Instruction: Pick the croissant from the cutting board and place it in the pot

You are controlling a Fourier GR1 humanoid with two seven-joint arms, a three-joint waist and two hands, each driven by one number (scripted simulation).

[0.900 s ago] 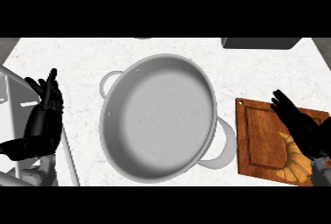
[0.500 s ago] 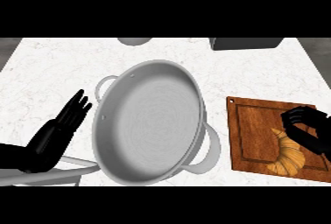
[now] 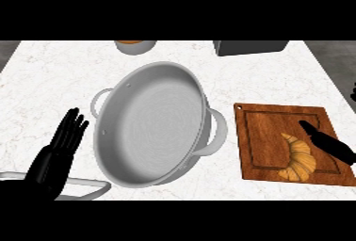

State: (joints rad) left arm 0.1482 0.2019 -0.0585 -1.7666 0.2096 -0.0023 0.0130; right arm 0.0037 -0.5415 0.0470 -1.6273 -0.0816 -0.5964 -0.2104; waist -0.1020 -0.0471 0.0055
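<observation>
Golden-brown curved croissant (image 3: 299, 158) lies on the brown wooden cutting board (image 3: 268, 136), right side of the white marble counter (image 3: 49, 80), toward the board's near right part. Black right hand (image 3: 329, 141) comes in from the right edge, straight fingers over the board, tip just beside the croissant's far end; contact unclear, nothing gripped. Large grey metal pot (image 3: 153, 124) with two loop handles sits mid-counter, left of the board. Black left hand (image 3: 55, 155) rests at near left, fingers straight and apart, holding nothing.
</observation>
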